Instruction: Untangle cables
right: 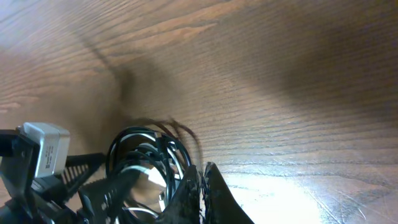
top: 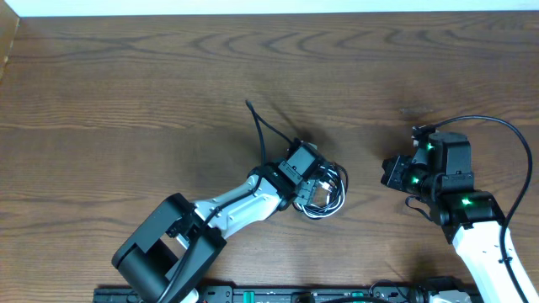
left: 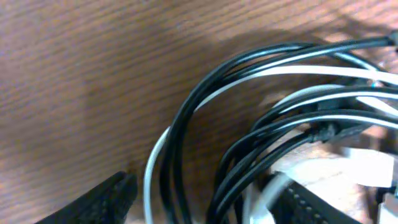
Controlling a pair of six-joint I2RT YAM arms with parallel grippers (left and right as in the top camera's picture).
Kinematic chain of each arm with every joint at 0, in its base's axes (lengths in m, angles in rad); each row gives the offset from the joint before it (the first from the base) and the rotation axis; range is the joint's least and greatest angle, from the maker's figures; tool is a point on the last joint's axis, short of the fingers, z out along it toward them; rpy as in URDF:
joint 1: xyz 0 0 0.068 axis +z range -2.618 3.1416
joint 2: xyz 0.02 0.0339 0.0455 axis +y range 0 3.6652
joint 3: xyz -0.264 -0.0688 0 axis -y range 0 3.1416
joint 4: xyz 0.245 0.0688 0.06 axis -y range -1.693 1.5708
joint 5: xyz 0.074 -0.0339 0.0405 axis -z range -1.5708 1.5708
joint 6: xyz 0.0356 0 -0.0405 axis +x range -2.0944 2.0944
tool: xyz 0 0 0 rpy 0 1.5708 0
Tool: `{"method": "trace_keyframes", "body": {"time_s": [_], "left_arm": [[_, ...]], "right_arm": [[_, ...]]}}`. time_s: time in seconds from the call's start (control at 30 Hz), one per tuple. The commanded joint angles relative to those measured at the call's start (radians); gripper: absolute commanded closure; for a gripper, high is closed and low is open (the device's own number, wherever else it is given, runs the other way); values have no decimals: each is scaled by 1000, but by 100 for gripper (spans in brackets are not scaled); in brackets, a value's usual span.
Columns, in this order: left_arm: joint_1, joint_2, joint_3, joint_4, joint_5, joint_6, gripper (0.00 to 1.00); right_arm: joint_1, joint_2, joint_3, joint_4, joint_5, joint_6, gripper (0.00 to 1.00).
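Observation:
The cables (top: 330, 200) lie as a tangle of thin black and white loops on the wooden table (top: 126, 93), just right of centre. The black wire up and left of the tangle is my left arm's own cable. My left gripper (top: 314, 194) is down on the tangle. In the left wrist view its fingers (left: 205, 208) are open and straddle several black and white strands (left: 249, 124). My right gripper (top: 388, 172) sits to the right of the tangle, apart from it. In the right wrist view its fingers (right: 203, 186) are shut together with nothing seen between them, and the tangle (right: 149, 155) lies beyond.
The left arm's white link (top: 232, 206) reaches in from the bottom left. The right arm (top: 472, 227) stands at the lower right with its thick black wire (top: 514, 135) arching above it. The table's far edge (top: 269, 12) is at the top.

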Motion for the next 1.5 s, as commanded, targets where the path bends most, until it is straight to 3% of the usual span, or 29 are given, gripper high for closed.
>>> {"method": "trace_keyframes", "body": {"time_s": [0.0, 0.17, 0.37, 0.43, 0.5, 0.8, 0.9, 1.0, 1.47], "left_arm": [[0, 18, -8, 9, 5, 1, 50], [0, -8, -8, 11, 14, -27, 66], [0, -124, -7, 37, 14, -32, 67], [1, -182, -7, 51, 14, -33, 77], [1, -241, -7, 65, 14, -40, 81], [15, -366, -8, 29, 13, -43, 81], [14, -349, -8, -16, 14, -43, 81], [14, -321, -8, -37, 14, -43, 69], [4, -159, -8, -103, 52, -66, 66]], "right_arm": [[-4, 1, 16, 3, 0, 0, 97], [-4, 1, 16, 0, 8, -1, 93], [-4, 2, 16, -11, 8, -1, 89], [-4, 4, 16, -22, 8, -1, 88], [-4, 11, 16, -26, -8, -1, 88], [25, 63, 16, -5, -60, 0, 92], [26, 67, 16, -5, -59, 0, 94], [26, 67, 16, -2, -59, 0, 92], [26, 66, 16, 4, -53, 0, 86]]}}
